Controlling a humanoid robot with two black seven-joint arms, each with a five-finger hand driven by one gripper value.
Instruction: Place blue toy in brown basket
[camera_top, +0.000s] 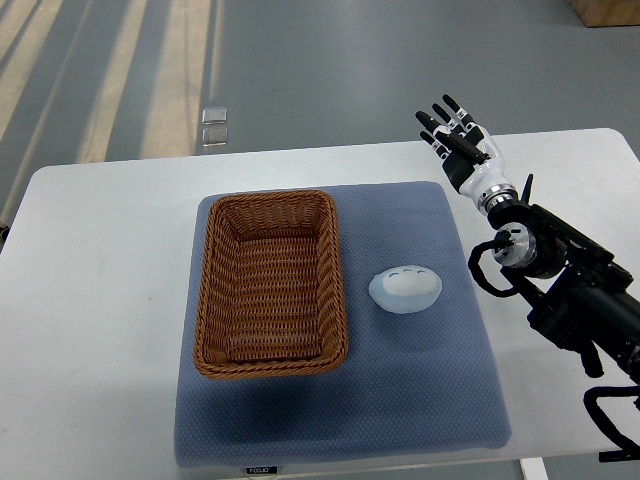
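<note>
A pale blue, rounded toy (406, 289) lies on the blue mat (420, 390), just right of the brown wicker basket (216, 300). The basket is rectangular and holds nothing. My right hand (453, 130) is raised over the far right part of the table, beyond the mat's far right corner, with fingers spread and holding nothing. It is well apart from the toy, up and to the right of it. The right arm (560, 280) comes in from the lower right.
The mat lies on a white table (100, 300). Grey floor lies beyond the far table edge, with two small clear squares (213, 126) on it. A brown box corner (608, 10) shows at the top right.
</note>
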